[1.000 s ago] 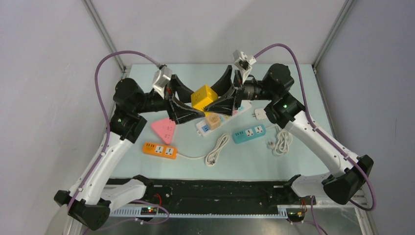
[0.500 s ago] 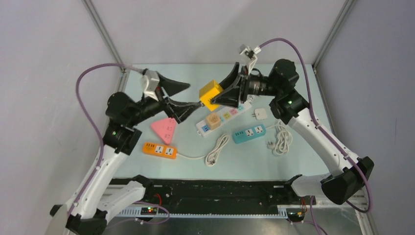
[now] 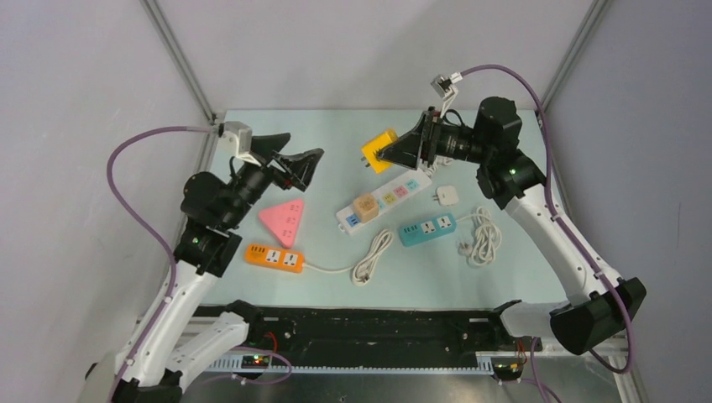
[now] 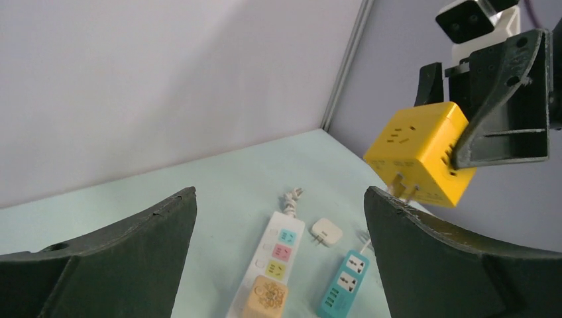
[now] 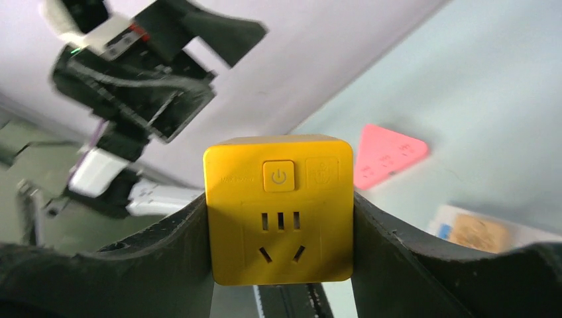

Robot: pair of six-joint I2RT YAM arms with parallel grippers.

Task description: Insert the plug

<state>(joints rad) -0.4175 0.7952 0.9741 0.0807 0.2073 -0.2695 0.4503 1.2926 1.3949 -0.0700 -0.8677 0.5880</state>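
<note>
- Right gripper is clamped on the yellow cube plug. In the right wrist view, one finger presses each side of the cube, so it sits squarely between the jaws.
- The face pointing back at the right wrist cam has a power button on top and socket holes below it.
- The cube is up in the air over the far side of the table, not touching anything but the fingers.
- From the left wrist cam I can see metal prongs sticking out of the cube's lower face, and nothing is around them.
- Left gripper has its jaws spread wide with nothing in them. It hangs over the left side of the table, well apart from the cube.
- The white power strip lies flat on the table below and nearer than the cube. A tan cube sits on its near end, and the coloured sockets next to it look free.
- Also on the table: a small white adapter just right of the strip, a teal strip nearer to me, a pink triangular socket and an orange strip on the left.
</note>
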